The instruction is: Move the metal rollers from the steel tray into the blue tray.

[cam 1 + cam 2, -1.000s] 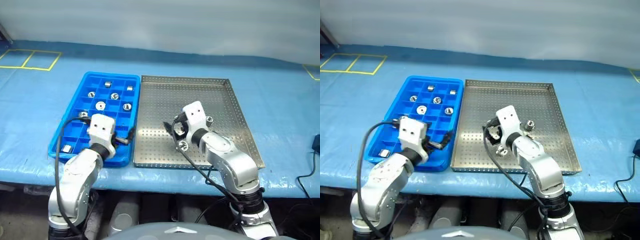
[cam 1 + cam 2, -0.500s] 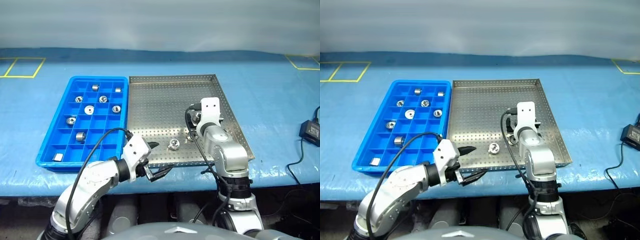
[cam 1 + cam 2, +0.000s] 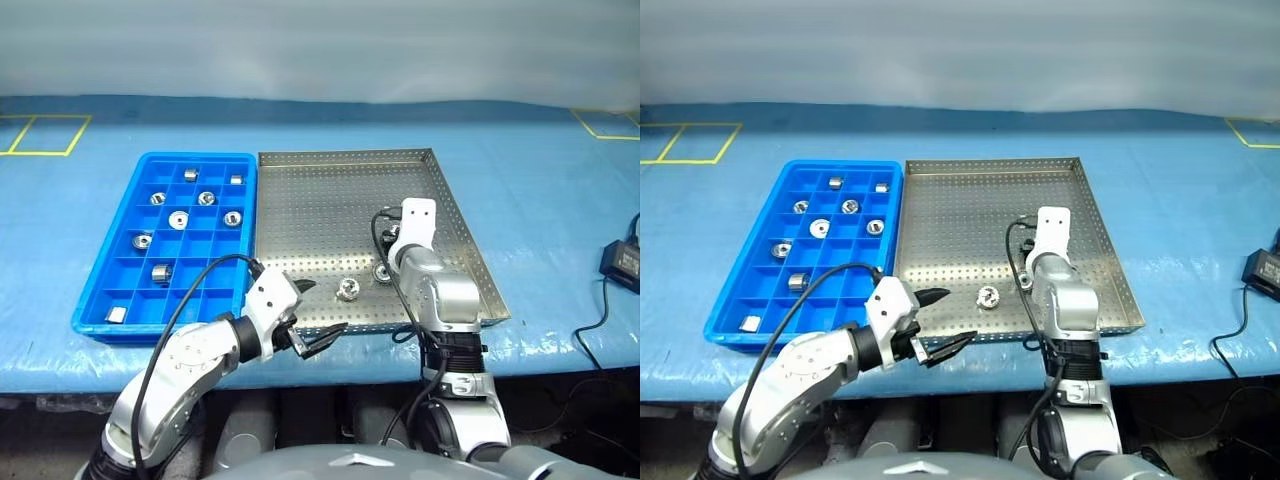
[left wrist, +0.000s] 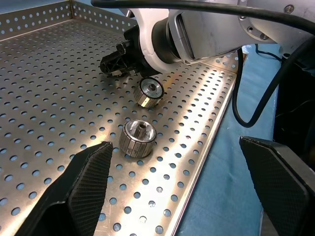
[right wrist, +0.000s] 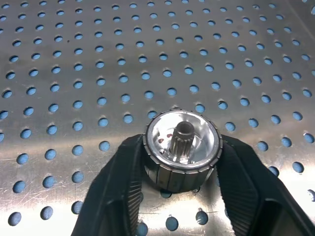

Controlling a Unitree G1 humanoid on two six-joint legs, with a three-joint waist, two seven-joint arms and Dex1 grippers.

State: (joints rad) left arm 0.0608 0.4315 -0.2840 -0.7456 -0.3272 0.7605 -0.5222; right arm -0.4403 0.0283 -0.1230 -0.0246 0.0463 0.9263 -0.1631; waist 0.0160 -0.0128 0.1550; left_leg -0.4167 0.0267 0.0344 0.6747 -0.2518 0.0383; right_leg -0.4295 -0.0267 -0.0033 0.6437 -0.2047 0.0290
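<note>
On the steel tray (image 3: pixel 330 215), three metal rollers remain; nine already sit in the blue tray (image 3: pixel 105 312).
Right gripper (image 5: pixel 179 179) is clamped around one roller (image 5: pixel 180 148) still resting on the perforated sheet; the other two rollers lie near the front rim, before the wide-open, empty left gripper (image 3: pixel 312 318).

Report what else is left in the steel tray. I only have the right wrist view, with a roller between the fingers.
Observer: Two loose rollers lie in the steel tray, to the left of the gripped roller.
Operator: Give me the left gripper's position.
Observer: The left gripper hovers over the tray's near edge, fingers open, holding nothing.
Operator: Count what's in the blue tray.
Observer: The blue tray holds nine rollers, each in its own compartment.
</note>
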